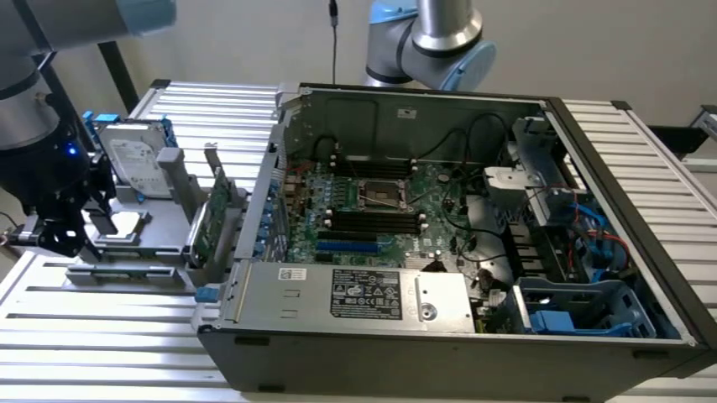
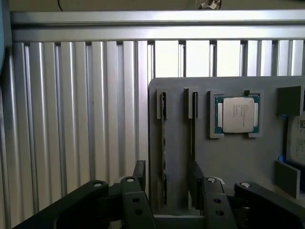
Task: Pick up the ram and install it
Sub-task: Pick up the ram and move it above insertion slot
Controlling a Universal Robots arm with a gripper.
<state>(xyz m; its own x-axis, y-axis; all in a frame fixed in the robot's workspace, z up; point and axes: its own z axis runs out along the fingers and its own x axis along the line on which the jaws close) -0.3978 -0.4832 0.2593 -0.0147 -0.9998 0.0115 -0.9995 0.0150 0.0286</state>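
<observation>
Claw (image 2: 167,167) spread wide and empty, straddling the ram (image 2: 163,138), which stands on edge in a slot by the holder's (image 2: 228,162) edge, presumably so its faces stay grippable.

robotics lab, open pc case (image 1: 448,365), slatted aluminium workbench (image 1: 101,357)

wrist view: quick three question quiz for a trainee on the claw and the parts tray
1. True or false: the claw is shut on a ram stick.
2. Which part lies flat on the gray tray beside the ram sticks? A: processor chip. B: fan. C: battery.
3. In the exterior view, on which side of the computer case does that tray stand?

Key: 1 false, its jaws stand open and hold nothing. 2 A. 3 the exterior view's left.
</observation>
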